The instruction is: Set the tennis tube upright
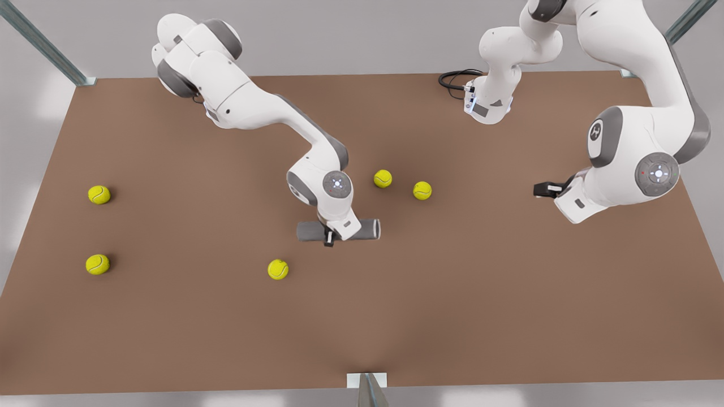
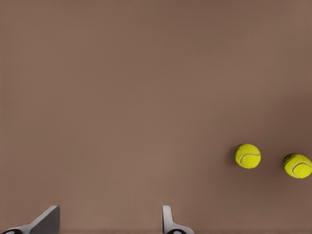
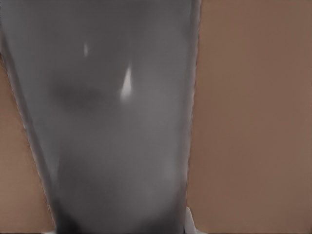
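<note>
1. Front view: the tennis tube (image 1: 311,231) is seen lying on its side near the middle of the surface (image 1: 481,294), its long axis roughly parallel to the near edge. It is not yet upright.
2. The right pincer (image 1: 330,236) is placed over the tube's middle. In the right wrist view the grey tube (image 3: 112,122) is pressed close to the camera, but it cannot be told whether the pincer is clamped on it or merely set around it.
3. The left pincer (image 1: 542,189) is held apart, with nothing in it, well toward the surface's edge at the front view's right. That arm is judged to be waiting.
4. If the tube is lifted before a firm hold is made, it may be rolled away toward the near edge, since a smooth cylinder is easily nudged.
5. Because the hold is at mid-length, the tube may be swung in the grip while being rotated, and could be set down tilted and toppled.
6. Two tennis balls (image 1: 383,178) (image 1: 422,190) lie near, toward the far edge, and another ball (image 1: 278,269) lies toward the near edge. A swinging end could strike one, or the tube could be stood on one.
</note>
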Robot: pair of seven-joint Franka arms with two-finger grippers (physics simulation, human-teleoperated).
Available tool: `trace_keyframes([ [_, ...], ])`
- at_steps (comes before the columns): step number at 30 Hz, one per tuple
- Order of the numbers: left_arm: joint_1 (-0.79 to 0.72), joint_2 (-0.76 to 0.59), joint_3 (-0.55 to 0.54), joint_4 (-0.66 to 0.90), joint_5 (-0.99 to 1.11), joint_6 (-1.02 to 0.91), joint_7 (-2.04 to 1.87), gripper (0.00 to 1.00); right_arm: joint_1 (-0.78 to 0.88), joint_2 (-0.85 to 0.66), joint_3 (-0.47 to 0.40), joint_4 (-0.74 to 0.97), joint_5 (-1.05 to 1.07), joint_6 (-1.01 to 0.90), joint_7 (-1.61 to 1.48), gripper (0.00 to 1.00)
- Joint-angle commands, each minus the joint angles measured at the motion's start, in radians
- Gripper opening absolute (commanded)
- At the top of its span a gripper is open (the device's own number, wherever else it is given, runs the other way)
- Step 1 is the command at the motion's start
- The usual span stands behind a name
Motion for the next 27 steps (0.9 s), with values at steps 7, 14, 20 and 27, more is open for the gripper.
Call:
trace_keyframes([
  [7, 0.0, 0.005, 0.0, 0.0, 0.0, 0.0, 0.0, 1.0, -0.001, 0.012, 0.0, 0.0, 0.0, 0.02, 0.008, 1.0],
  [14, 0.0, 0.005, 0.0, 0.0, 0.0, -0.002, -0.002, 1.0, -0.139, -0.406, -0.008, 0.126, 0.098, -0.424, 0.213, 1.0],
  [20, 0.081, 0.261, 0.005, 0.014, -0.678, 0.231, -0.314, 1.0, -0.333, -0.529, -0.218, 0.11, 0.328, -0.567, 0.718, 1.0],
  [27, -0.058, 0.497, -0.041, -0.018, -1.06, 0.554, -0.022, 1.0, -0.326, -0.514, -0.21, 0.115, 0.342, -0.678, 0.729, 1.0],
])
